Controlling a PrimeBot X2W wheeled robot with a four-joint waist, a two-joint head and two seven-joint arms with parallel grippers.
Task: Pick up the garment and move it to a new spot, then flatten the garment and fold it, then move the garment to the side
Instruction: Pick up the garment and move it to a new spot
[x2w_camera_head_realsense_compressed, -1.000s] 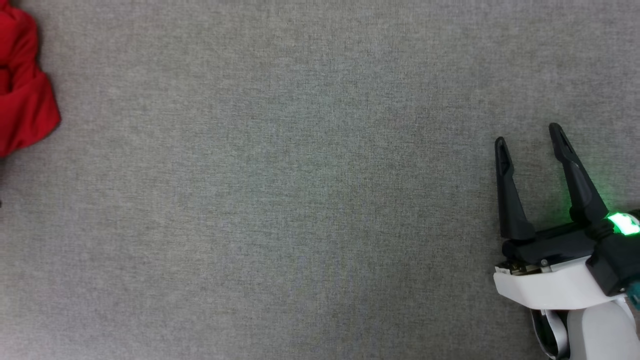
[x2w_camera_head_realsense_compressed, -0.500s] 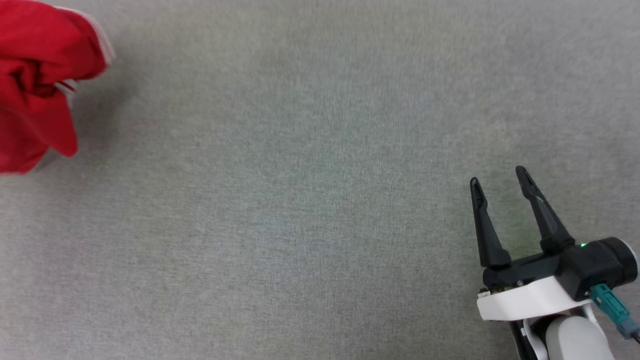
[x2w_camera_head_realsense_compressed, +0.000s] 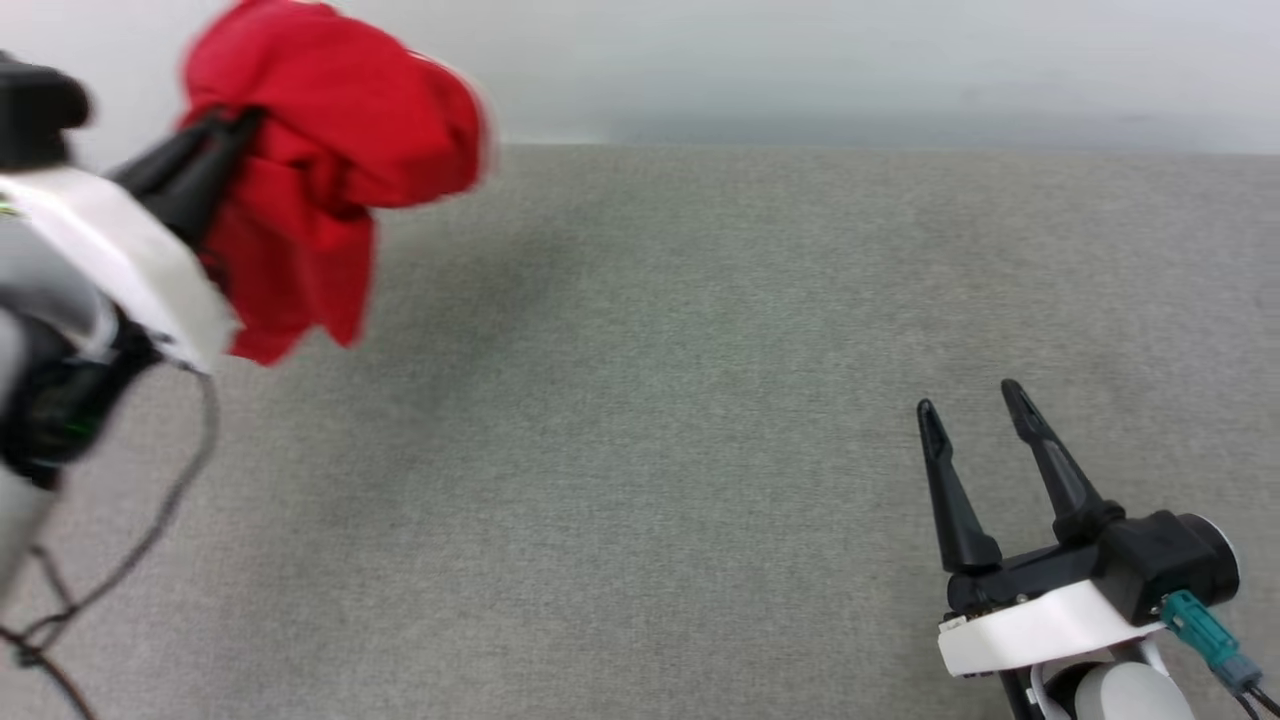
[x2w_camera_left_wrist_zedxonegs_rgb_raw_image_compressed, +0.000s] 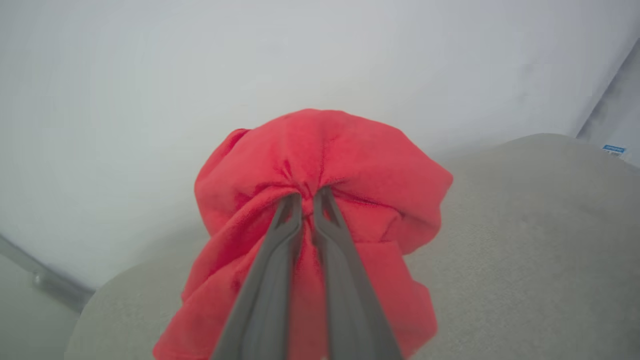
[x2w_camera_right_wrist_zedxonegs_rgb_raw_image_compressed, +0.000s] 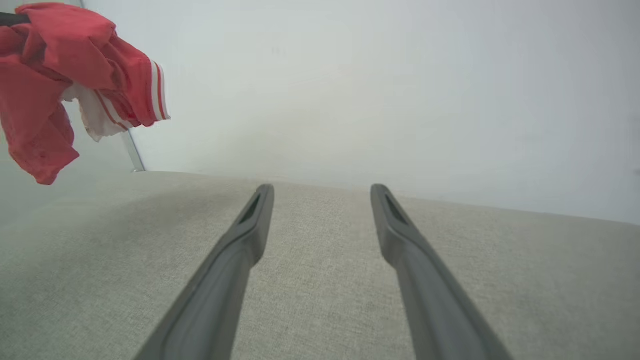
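Note:
The garment (x2w_camera_head_realsense_compressed: 330, 160) is a bunched red shirt hanging in the air at the upper left of the head view, above the grey fabric surface (x2w_camera_head_realsense_compressed: 700, 400). My left gripper (x2w_camera_head_realsense_compressed: 235, 125) is shut on it, its fingers pinching a gathered fold of the garment (x2w_camera_left_wrist_zedxonegs_rgb_raw_image_compressed: 325, 155) in the left wrist view. In the right wrist view the garment (x2w_camera_right_wrist_zedxonegs_rgb_raw_image_compressed: 55, 65) hangs at the upper left, showing red-white striped trim and a white patch. My right gripper (x2w_camera_head_realsense_compressed: 970, 398) stands open and empty at the lower right, well above the grey surface (x2w_camera_right_wrist_zedxonegs_rgb_raw_image_compressed: 320, 280).
The grey surface ends at a far edge (x2w_camera_head_realsense_compressed: 800, 148) with a pale wall (x2w_camera_head_realsense_compressed: 850, 60) behind it. A dark cable (x2w_camera_head_realsense_compressed: 150, 520) trails from my left arm at the lower left. A metal rail (x2w_camera_left_wrist_zedxonegs_rgb_raw_image_compressed: 50, 282) shows low on the wall in the left wrist view.
The head camera has tilted up, bringing the far edge and wall into view. My left gripper has come into view and carried the held garment rightward. The right gripper stays open.

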